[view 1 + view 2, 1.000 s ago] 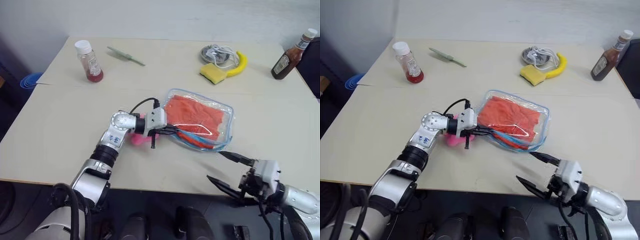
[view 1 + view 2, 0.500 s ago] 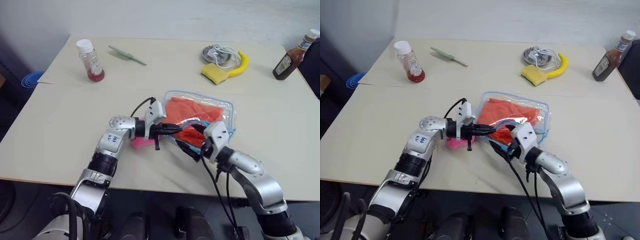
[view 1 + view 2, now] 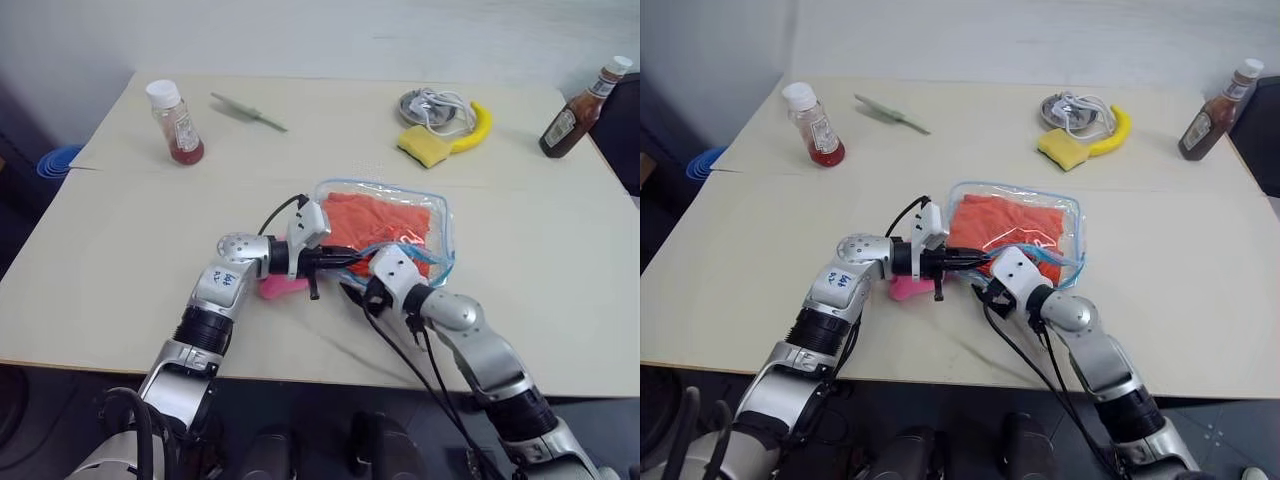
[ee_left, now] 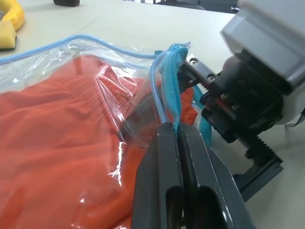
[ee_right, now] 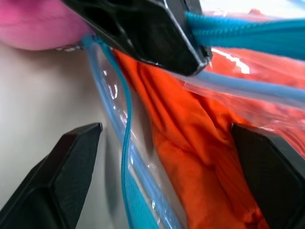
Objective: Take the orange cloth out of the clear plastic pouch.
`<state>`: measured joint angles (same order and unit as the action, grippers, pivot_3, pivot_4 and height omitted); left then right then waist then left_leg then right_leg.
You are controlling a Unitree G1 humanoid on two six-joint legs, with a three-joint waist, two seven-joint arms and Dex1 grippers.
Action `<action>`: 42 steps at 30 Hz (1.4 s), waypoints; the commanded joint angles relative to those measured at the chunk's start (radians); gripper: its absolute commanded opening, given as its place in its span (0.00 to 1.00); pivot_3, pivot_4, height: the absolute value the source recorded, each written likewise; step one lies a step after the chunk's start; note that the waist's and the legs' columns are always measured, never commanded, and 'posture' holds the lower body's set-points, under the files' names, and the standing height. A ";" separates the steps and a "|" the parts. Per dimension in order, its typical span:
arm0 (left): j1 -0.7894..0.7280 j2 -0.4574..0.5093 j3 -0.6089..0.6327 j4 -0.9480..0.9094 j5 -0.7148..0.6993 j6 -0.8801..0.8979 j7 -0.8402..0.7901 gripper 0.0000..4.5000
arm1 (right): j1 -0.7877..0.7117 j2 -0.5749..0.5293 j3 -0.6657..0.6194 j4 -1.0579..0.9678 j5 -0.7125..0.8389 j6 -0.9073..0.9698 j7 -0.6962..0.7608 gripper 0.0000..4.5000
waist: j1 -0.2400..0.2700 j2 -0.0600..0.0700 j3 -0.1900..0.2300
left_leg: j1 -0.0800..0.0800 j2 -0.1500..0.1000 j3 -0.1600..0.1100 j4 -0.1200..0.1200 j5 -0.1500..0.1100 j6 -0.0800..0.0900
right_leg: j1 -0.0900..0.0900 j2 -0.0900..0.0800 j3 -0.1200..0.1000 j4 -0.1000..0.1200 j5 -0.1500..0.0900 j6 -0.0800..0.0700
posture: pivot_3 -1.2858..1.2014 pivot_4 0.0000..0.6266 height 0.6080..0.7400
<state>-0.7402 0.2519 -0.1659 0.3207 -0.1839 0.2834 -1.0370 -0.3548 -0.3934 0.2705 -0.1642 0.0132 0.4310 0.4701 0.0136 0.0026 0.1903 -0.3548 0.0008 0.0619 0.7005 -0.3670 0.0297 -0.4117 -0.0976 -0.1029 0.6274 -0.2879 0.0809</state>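
Orange cloth still in pouch. Right gripper now down from table edge to pouch mouth, fingers wide apart. Left gripper level, still clamped on pouch's blue trim.
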 commanded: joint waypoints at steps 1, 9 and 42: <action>-0.018 -0.005 0.006 -0.033 -0.022 -0.012 0.002 0.00 | -0.010 0.077 -0.065 0.026 0.069 0.055 -0.018 1.00 | -0.003 -0.001 0.000 | 0.000 0.001 0.000 0.000 0.000 0.000 | 0.000 0.000 0.000 0.000 0.000 0.000 | 0.52 0.24 1.00; -0.013 0.014 0.018 -0.029 -0.019 -0.019 0.019 0.00 | 0.104 0.093 -0.198 -0.134 0.340 0.070 0.152 1.00 | -0.010 -0.001 0.000 | -0.001 0.000 -0.002 0.000 0.000 0.000 | 0.000 0.000 0.000 -0.001 0.000 0.000 | 0.52 0.24 1.00; -0.007 0.004 0.013 -0.047 -0.024 -0.032 0.034 0.00 | 0.096 0.213 -0.170 -0.094 0.299 -0.024 0.052 1.00 | -0.015 -0.001 0.000 | -0.002 0.000 -0.001 -0.001 0.000 -0.001 | -0.001 -0.001 0.000 -0.001 0.000 0.000 | 0.52 0.24 1.00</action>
<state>-0.7365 0.2515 -0.1654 0.2928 -0.1909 0.2653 -1.0050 -0.2694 -0.1787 0.1438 -0.1967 0.2579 0.4007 0.5045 -0.0010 0.0021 0.1899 -0.3565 0.0011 0.0605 0.6996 -0.3667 0.0291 -0.4127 -0.0992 -0.1023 0.6264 -0.2878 0.0809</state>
